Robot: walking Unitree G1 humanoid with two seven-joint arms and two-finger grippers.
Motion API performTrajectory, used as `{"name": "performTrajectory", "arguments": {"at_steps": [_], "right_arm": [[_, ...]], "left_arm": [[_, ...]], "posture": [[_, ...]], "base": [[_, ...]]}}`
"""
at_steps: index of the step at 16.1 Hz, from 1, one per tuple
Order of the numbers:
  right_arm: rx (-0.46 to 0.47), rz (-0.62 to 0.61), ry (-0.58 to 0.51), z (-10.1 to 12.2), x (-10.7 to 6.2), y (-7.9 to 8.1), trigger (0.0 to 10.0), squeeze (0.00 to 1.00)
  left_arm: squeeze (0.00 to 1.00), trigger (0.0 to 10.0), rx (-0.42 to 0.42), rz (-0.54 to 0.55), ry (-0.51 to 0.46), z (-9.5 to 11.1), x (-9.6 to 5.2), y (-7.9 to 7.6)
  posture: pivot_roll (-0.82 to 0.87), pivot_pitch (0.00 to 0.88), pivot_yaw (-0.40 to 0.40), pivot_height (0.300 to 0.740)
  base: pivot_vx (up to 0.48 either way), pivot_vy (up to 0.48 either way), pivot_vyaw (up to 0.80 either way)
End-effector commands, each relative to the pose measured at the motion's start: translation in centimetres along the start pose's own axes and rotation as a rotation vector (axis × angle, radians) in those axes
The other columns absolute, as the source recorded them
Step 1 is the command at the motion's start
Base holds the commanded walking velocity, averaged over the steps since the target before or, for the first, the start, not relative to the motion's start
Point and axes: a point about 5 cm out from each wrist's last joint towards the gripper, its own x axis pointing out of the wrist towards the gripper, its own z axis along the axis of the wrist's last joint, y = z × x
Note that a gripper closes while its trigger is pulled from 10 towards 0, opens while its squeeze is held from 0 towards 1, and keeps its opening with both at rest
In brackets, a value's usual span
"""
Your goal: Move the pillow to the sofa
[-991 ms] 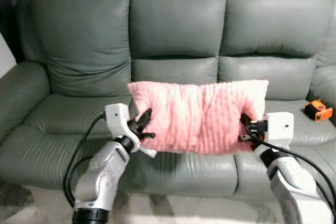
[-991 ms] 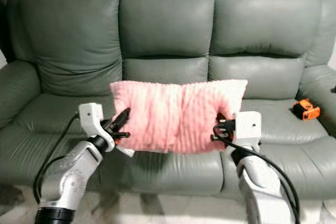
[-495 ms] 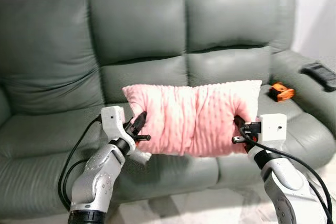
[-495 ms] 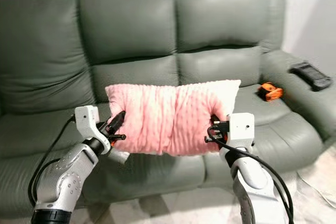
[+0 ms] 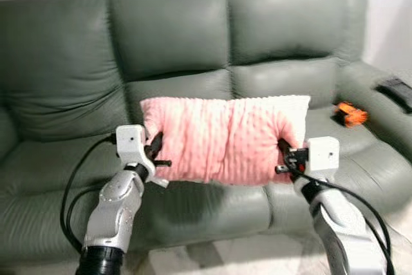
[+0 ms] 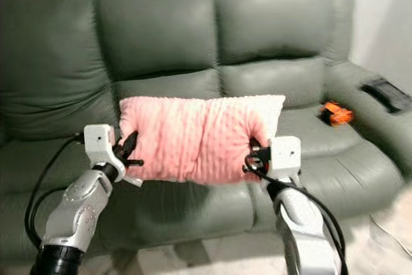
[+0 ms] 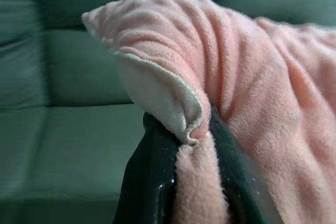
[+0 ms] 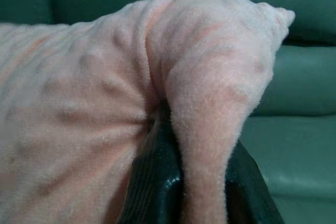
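Two silver arms reach forward from the robot, each ending at one side of a pink pillow [image 5: 225, 140]. The left gripper [image 5: 154, 152] is clamped on the pillow's left end: in the left wrist view its black fingers [image 7: 149, 182] sit on either side of a pinched fold of fleece, with a pale lining turned out at the corner above them. The right gripper [image 5: 284, 156] is clamped on the pillow's right end in the same way; the right wrist view shows its fingers [image 8: 155, 179] closed around a bunched ridge of the pink fabric. Black cables loop from both wrists down along the arms.

The pillow hangs stretched between the two grippers, long side level, its surface ribbed and dimpled, with a whitish upper right corner. It is held in the air in front of the middle seat cushion of the sofa [image 5: 174, 37], not resting on it.

Beyond the pillow, the grey-green leather sofa spans the scene with three back cushions and three seats. On the right-hand seat lies a small orange object [image 5: 351, 114], well apart from the pillow. Farther right, on the sofa's arm, rests a dark flat object [image 5: 396, 88].
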Motion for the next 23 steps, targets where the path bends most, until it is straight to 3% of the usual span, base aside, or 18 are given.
{"name": "performTrajectory", "arguments": {"at_steps": [1,3,8,11,23], "right_arm": [[0.008,0.028,-0.032,0.3,0.8,1.0,10.0,0.00],[0.014,0.044,-0.034,0.1,1.4,1.7,10.0,0.00],[0.032,0.062,-0.042,-0.5,1.5,3.0,10.0,0.00],[0.039,0.055,-0.036,-1.0,0.9,3.0,10.0,0.00],[0.020,0.049,-0.033,-1.1,0.5,2.2,10.0,0.00]], "left_arm": [[0.00,10.0,0.061,0.054,-0.011,0.1,0.0,1.5],[0.00,10.0,0.096,0.076,-0.010,-0.3,-0.1,2.4],[0.00,10.0,0.066,0.084,-0.010,-0.3,-0.8,4.2],[0.00,10.0,0.049,0.053,-0.031,0.0,-0.6,4.0],[0.00,10.0,0.008,0.033,-0.030,-0.3,-0.5,3.6]], "posture": [[-0.19,0.002,0.094,0.740],[-0.18,0.007,0.100,0.740],[-0.15,0.040,0.120,0.740],[-0.16,0.052,0.132,0.740],[-0.18,0.056,0.117,0.740]], "base": [[0.000,0.000,0.00],[0.000,0.000,0.00],[0.000,0.000,0.00],[0.000,0.000,0.00],[0.358,0.000,0.00]]}}
